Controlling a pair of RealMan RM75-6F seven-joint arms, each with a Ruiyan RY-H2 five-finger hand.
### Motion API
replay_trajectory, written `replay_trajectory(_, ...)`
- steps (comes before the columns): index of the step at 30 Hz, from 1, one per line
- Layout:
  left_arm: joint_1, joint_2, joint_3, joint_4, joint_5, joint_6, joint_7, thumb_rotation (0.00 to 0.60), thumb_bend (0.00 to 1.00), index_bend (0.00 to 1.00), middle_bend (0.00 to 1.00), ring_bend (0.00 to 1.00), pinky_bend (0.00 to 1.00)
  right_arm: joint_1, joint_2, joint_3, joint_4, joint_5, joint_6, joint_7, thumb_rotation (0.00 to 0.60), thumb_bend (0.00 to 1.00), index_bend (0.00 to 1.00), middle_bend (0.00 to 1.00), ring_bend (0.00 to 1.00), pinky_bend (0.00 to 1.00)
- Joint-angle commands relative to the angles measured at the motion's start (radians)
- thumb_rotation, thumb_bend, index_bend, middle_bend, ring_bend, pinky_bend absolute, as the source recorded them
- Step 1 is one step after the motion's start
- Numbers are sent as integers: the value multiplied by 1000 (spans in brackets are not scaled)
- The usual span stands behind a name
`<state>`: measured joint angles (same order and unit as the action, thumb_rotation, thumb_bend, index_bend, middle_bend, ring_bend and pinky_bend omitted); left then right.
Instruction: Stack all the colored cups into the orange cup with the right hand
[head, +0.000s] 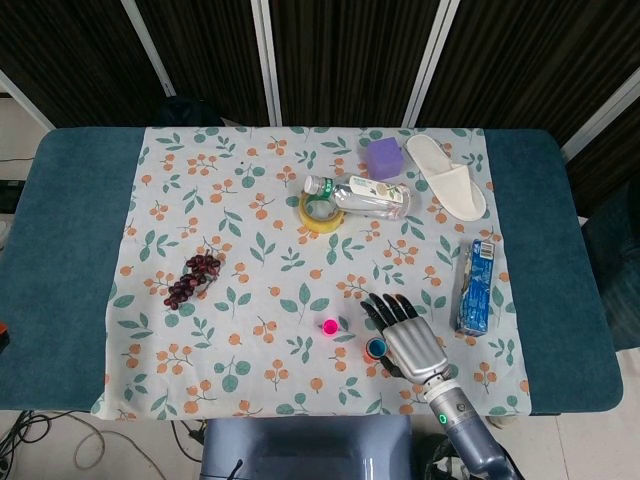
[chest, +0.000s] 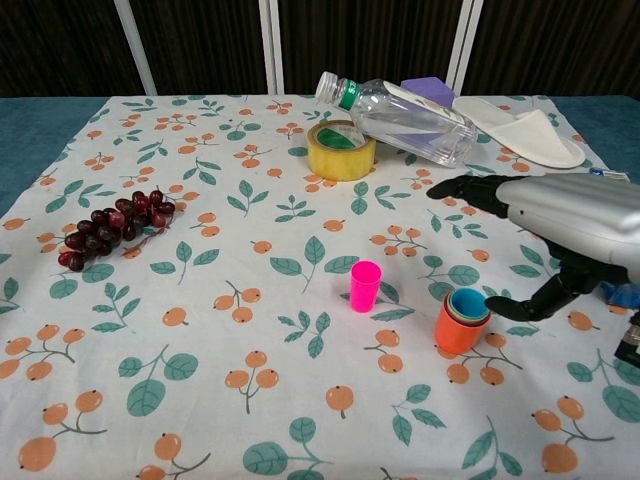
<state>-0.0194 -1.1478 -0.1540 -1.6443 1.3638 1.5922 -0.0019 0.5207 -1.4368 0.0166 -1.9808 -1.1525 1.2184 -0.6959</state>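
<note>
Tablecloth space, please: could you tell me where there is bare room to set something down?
Widest bare patch: the near-left cloth, bordered by the grapes and pink cup. Also free is the middle, between the grapes, tape roll and pink cup. It is crowded far right around the bottle, purple block and slipper, and near right, where the right hand hangs over the orange cup.
</note>
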Motion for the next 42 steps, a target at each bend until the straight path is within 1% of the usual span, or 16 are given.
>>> replay_trajectory(1, 0, 0, 0, -1, 1, 0, -1, 600, 764, 150, 8, 0, 0, 8, 11, 20, -21, 5, 8, -14, 600, 393, 62, 0, 14, 96)
replay_trajectory(4, 1, 0, 1, -1, 2, 1, -1, 600, 764, 150, 8, 0, 0, 29, 20, 55, -46, 23, 2, -32, 600, 392, 115, 0, 14, 97)
replay_trajectory(6, 0, 0, 0, -2, 2, 1, 0, 600, 764, 150, 8, 0, 0, 52, 19, 85, -54, 51, -10, -47, 600, 392, 130, 0, 14, 97)
replay_trajectory(9, 0, 0, 1, -3, 2, 1, 1, 600, 764, 150, 8, 0, 0, 80, 6, 117, -52, 87, -26, -64, 600, 393, 153, 0, 14, 96)
replay_trajectory(12, 0, 0, 1, -3, 1, 0, 0, 600, 764, 150, 8, 0, 0, 123, -27, 158, -26, 148, -57, -83, 600, 392, 177, 0, 14, 96)
replay_trajectory(13, 0, 0, 1, -3, 1, 0, 0, 600, 764, 150, 8, 0, 0, 132, -35, 165, -18, 161, -63, -89, 600, 392, 185, 0, 14, 97)
replay_trajectory(17, 0, 2, -2, -2, -2, -1, -8, 600, 764, 150, 8, 0, 0, 198, -108, 201, 54, 276, -86, -147, 600, 393, 220, 0, 14, 96)
replay_trajectory(21, 0, 4, -4, -1, -7, -4, -16, 600, 764, 150, 8, 0, 0, 221, -145, 198, 85, 327, -78, -166, 600, 392, 253, 0, 14, 97)
replay_trajectory(25, -1, 4, -3, 0, -6, -7, -15, 600, 764, 150, 8, 0, 0, 228, -173, 174, 109, 338, -71, -164, 600, 392, 284, 0, 14, 96)
replay_trajectory(31, 0, 2, -2, -2, -5, -4, -11, 600, 764, 150, 8, 0, 0, 235, -204, 154, 143, 329, -69, -143, 600, 393, 317, 0, 14, 97)
replay_trajectory(42, 0, 3, -3, 1, -6, -5, -15, 600, 764, 150, 8, 0, 0, 243, -237, 132, 178, 309, -50, -133, 600, 393, 342, 0, 14, 97)
